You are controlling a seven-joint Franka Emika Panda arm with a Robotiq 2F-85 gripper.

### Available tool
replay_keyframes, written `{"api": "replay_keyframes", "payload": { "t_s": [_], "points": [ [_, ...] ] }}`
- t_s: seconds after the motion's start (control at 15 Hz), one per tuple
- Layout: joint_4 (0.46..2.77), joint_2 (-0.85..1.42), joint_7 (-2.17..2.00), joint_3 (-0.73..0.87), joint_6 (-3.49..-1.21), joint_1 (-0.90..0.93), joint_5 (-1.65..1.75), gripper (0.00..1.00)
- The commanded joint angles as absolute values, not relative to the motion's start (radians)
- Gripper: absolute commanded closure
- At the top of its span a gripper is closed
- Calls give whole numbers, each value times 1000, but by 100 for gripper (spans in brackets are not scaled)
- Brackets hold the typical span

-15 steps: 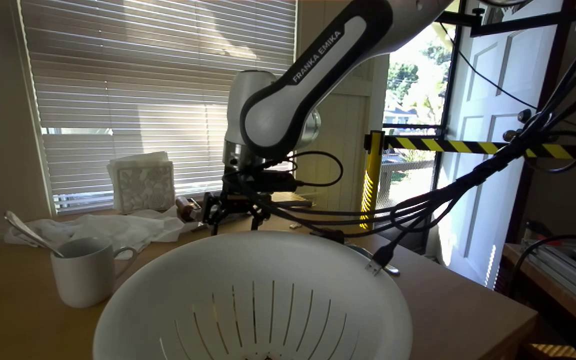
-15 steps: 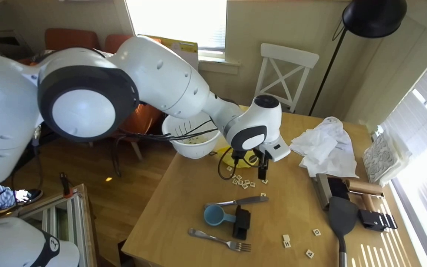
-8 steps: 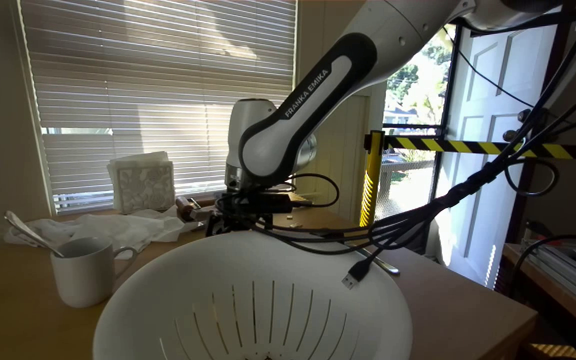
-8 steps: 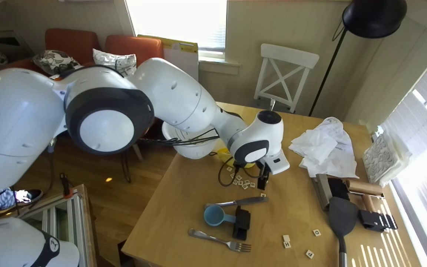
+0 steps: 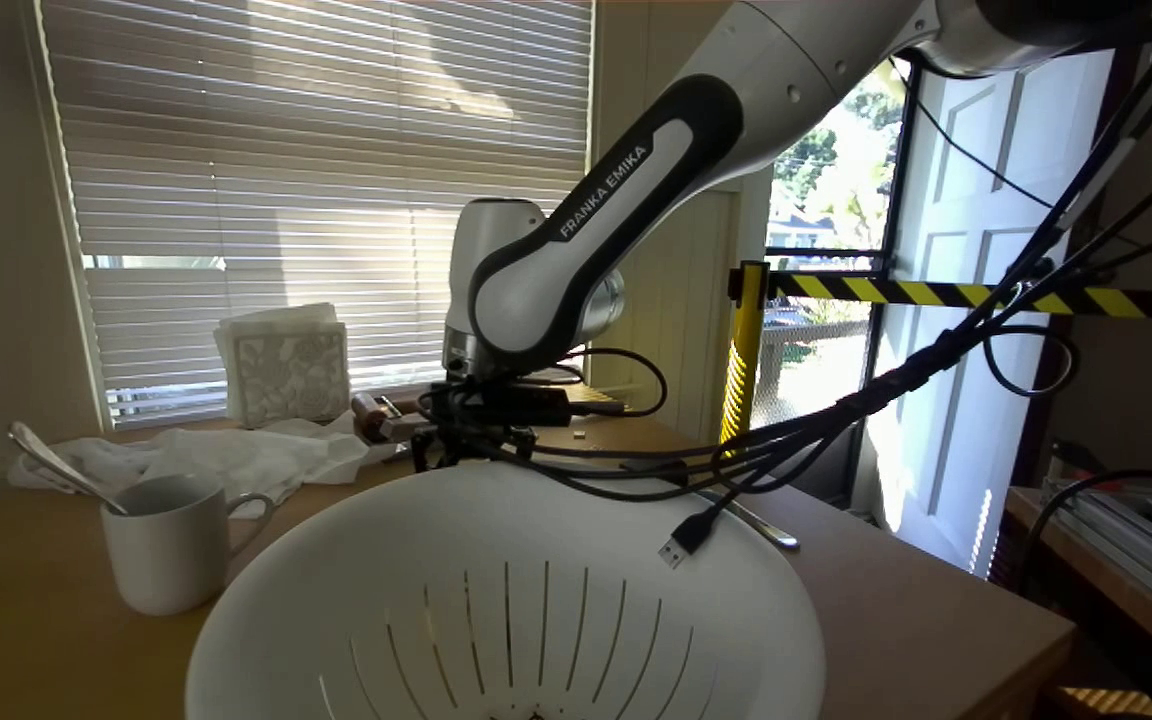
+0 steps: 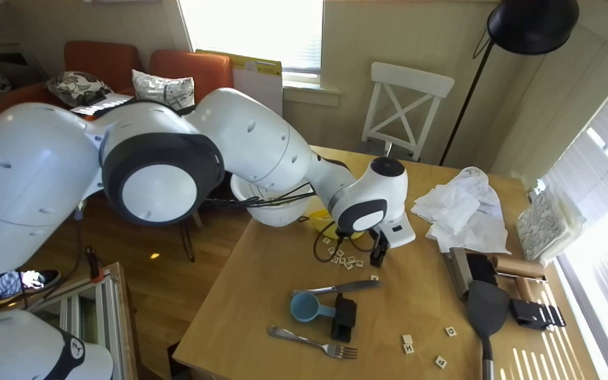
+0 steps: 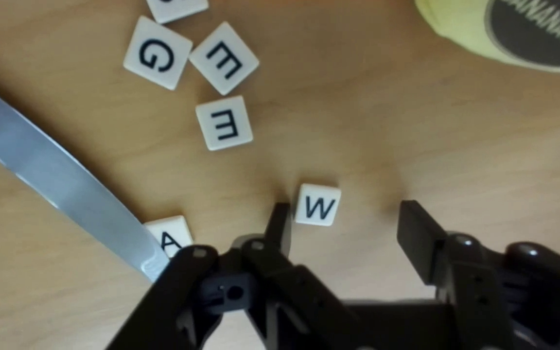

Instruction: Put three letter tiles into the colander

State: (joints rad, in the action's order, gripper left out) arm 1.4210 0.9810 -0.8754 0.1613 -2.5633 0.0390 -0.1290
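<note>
The colander (image 5: 506, 515) is the big white slotted bowl, close in an exterior view; it also shows in an exterior view (image 6: 275, 215), partly behind the arm. My gripper (image 7: 345, 211) is open and low over the table, also seen in an exterior view (image 6: 378, 257). A white W tile (image 7: 318, 205) lies between the fingertips, close beside the left finger; I cannot tell if they touch. Two E tiles (image 7: 225, 122) and a G tile (image 7: 157, 52) lie up and left. An A tile (image 7: 170, 236) is partly under the knife. The colander's bottom is mostly hidden.
A knife (image 7: 66, 160) lies left of the gripper. A yellow pouch (image 7: 460, 29) lies nearby. A mug (image 5: 166, 550) stands beside the colander. A blue scoop (image 6: 305, 306), fork (image 6: 304, 340), spatula (image 6: 487, 311) and more tiles (image 6: 408, 348) lie on the table. Cables hang over the colander.
The arm has lowered the gripper towards the table, then shifted slightly sideways, away from the tile cluster. The hanging cable plug has moved left over the colander's rim.
</note>
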Motion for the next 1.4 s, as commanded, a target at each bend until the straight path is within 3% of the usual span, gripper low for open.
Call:
{"api": "replay_keyframes", "payload": {
  "t_s": [0.0,0.07,0.2,0.27,0.47,0.67,0.87,1.33],
  "points": [
    [1365,1008,-904,165,-2490,40,-143,55],
    [1365,1005,-902,165,-2464,39,-141,55],
    [1364,1001,-897,165,-2422,40,-134,47],
    [1361,1001,-897,165,-2406,41,-132,50],
    [1352,1001,-892,163,-2383,43,-127,77],
    [1341,1003,-887,168,-2374,45,-116,98],
    [1357,984,-876,178,-2380,56,-97,95],
    [1641,637,-567,58,-2598,47,-140,95]
  ]
}}
